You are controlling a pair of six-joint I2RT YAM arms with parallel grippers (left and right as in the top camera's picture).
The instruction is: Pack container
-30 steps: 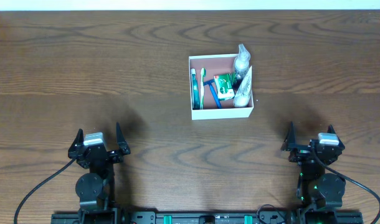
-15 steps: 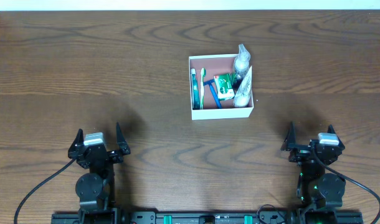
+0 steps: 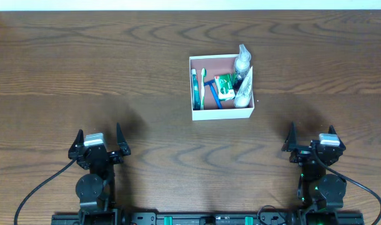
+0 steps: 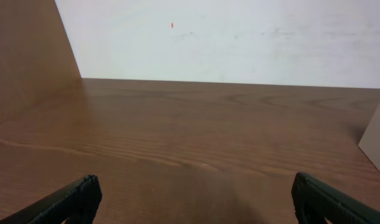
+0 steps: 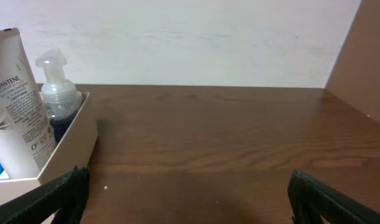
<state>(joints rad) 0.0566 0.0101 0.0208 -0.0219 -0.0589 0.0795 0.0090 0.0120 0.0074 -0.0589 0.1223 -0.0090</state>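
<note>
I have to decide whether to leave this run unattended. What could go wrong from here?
1. The Pantene tube and pump bottle stand above the rim of the container on its right side. The right gripper, open and nearest that side, might knock them over if it comes in low.
2. The toothbrush, razor and green box already crowd the floor, so another item may not lie flat.
</note>
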